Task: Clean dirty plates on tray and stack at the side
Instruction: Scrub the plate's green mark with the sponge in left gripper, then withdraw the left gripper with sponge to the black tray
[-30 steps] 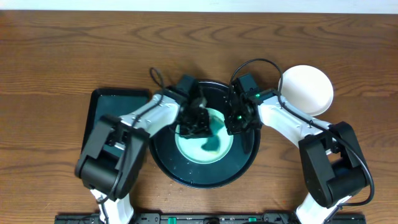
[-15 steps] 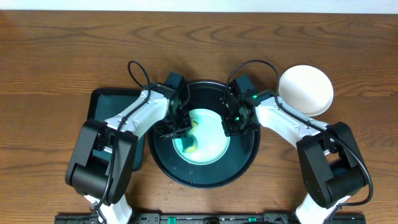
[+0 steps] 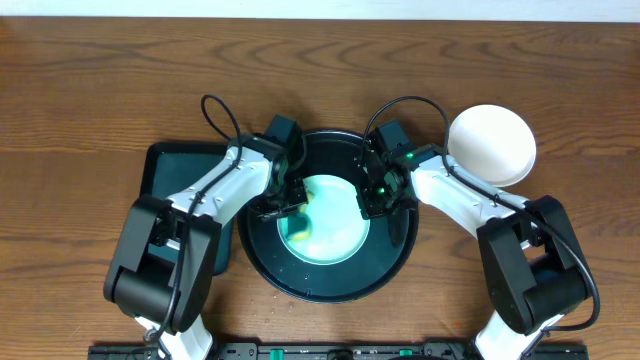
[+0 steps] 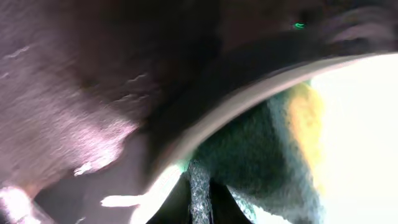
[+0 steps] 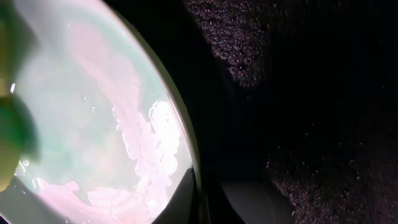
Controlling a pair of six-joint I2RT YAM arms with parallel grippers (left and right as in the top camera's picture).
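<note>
A pale mint-green plate lies in the large round black tray. My left gripper is shut on a green and yellow sponge, pressed on the plate's left part. In the left wrist view the sponge lies against the plate's rim. My right gripper is shut on the plate's right rim. The right wrist view shows its jaws pinching the rim of the wet, soapy plate. A white plate lies on the wood tabletop at the right. A third plate is out of view.
A smaller rectangular black tray lies left of the round tray, partly under my left arm. Both arms reach in over the round tray from the front. The tray's black floor fills the right of the right wrist view.
My left gripper has swept the sponge from the plate's middle to its left side. The dark-green part of the sponge no longer shows in the plate's middle. The right gripper has stayed on the rim.
</note>
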